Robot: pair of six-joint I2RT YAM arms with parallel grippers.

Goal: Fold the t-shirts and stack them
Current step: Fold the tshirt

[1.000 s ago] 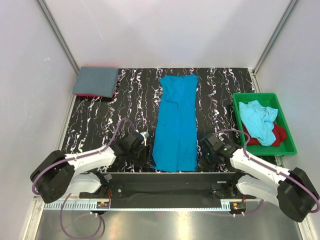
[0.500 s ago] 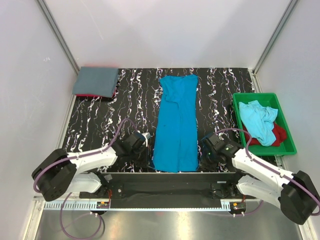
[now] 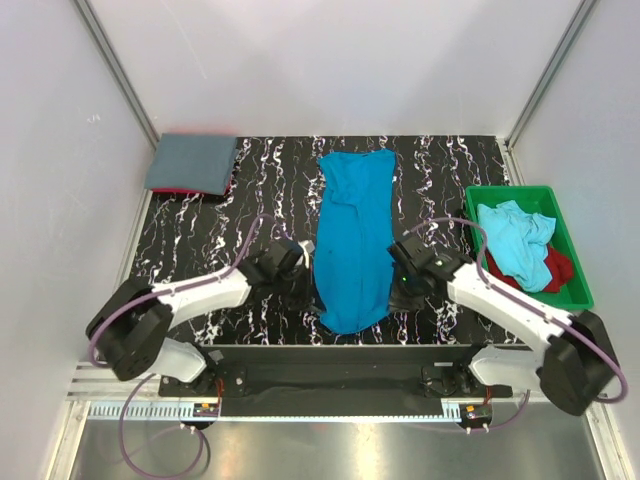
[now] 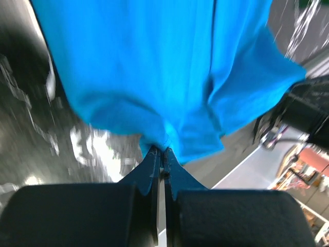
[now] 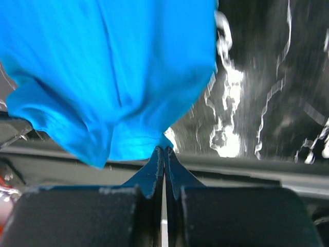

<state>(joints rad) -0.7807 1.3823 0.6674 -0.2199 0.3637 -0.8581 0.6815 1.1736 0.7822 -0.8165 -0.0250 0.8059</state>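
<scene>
The bright turquoise-blue t-shirt [image 3: 352, 235] lies as a long narrow strip down the middle of the black marbled table. Its near end is lifted off the table and sags between the two grippers. My left gripper [image 3: 308, 272] is shut on the shirt's near left corner [image 4: 163, 140]. My right gripper [image 3: 394, 278] is shut on the near right corner [image 5: 165, 141]. A folded slate grey-blue t-shirt [image 3: 192, 163] lies at the far left corner on top of a red one. A light aqua t-shirt [image 3: 516, 241] and a red t-shirt [image 3: 556, 268] lie crumpled in the green tray [image 3: 578, 285].
The green tray stands at the table's right edge. White walls close in the left, right and back. The arm bases and a black rail [image 3: 340, 375] run along the near edge.
Both grippers have moved away from the near edge toward the middle, lifting the turquoise shirt's near hem off the table and carrying it toward the far end; the strip now looks shorter.
</scene>
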